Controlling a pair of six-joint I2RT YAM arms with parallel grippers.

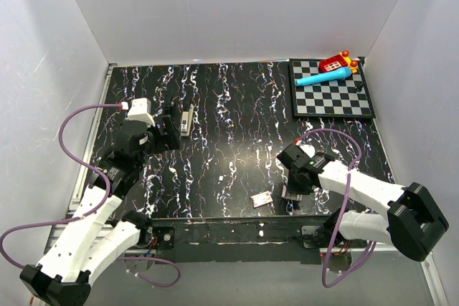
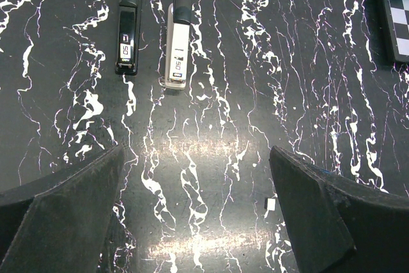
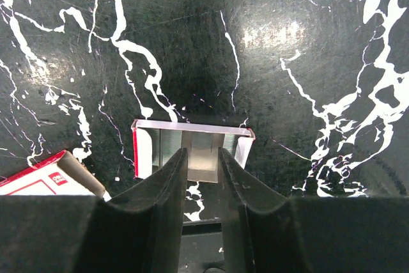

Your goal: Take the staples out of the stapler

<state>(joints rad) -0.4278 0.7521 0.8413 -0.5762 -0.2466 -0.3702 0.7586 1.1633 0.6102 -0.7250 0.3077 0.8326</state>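
The stapler (image 2: 177,43) lay flat on the desk (image 2: 268,94), ahead of the left claw (image 2: 195,158) and a little to its left. Its long axis ran straight away from the claw. The darker end pointed away and the pale, printed end faced the claw. It was a slim off-white bar with squared sides. Just beside it, on the side further left of the claw, a black bar (image 2: 128,36) of the same shape lay parallel to it, with a narrow strip of desk between them.

The left claw hovered with its fingers (image 2: 70,209) spread wide apart and nothing between them. Bare desk stretched from the fingertips to the stapler's near end. To the claw's right there was broad open room as far as the edge of a checkered board (image 2: 396,23). The desk was glossy black with white marble veins, and plain white walls (image 1: 237,5) closed it in.

The right claw (image 3: 203,153) was well apart from the stapler, at the near edge of the desk. Its dark fingers (image 3: 163,190) stood only narrowly apart above a small open tray (image 3: 153,151) with red walls and a silvery inside. A grey strip filled the gap between the fingers. Whether it was pinched or free could not be told. A flat red-and-white box (image 3: 45,180) lay just to that claw's left.
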